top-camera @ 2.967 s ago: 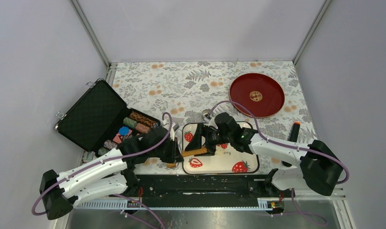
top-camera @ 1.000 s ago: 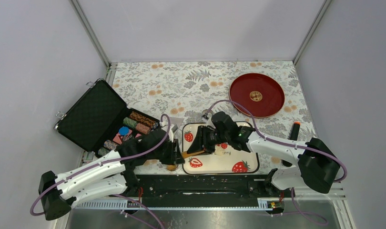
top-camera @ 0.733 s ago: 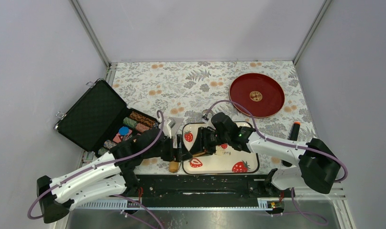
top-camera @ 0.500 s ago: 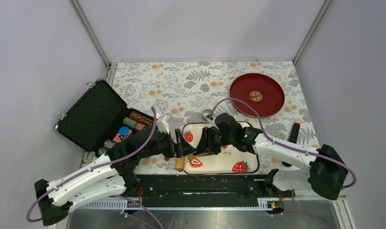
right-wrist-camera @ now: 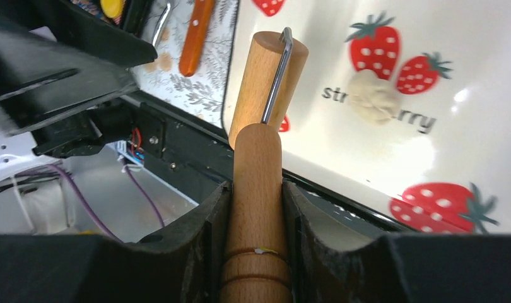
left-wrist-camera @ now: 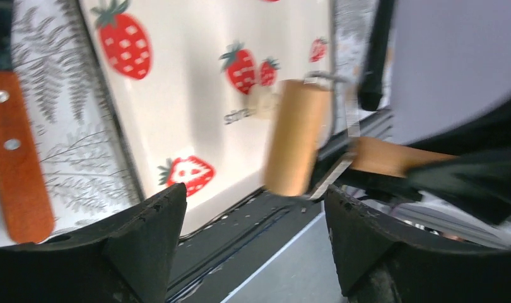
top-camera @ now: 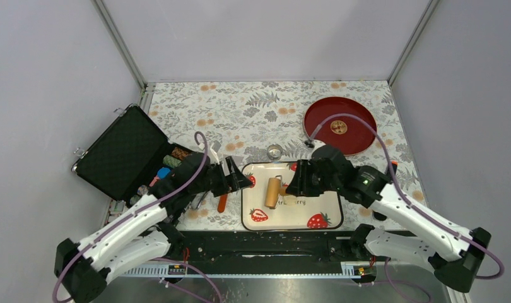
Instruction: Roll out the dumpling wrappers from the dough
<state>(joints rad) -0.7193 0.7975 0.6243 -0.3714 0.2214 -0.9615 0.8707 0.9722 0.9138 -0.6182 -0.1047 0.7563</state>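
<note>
My right gripper is shut on the handle of the tan wooden roller. The roller's barrel hangs over the left part of the strawberry tray. The dough is a small pale lump on the tray by the printed lettering, just beyond the barrel and apart from it. The dough also shows in the left wrist view. My left gripper stands open and empty at the tray's left edge. No dumpling wrappers are in view.
An orange-handled tool lies on the floral cloth left of the tray. A small metal ring cutter sits behind the tray and a red plate at the back right. An open black case with chips is at the left. A black marker lies on the right.
The left gripper has opened and drawn back from the roller's barrel end. The right arm has lifted and carried the roller rightward, so the barrel is now over the tray.
</note>
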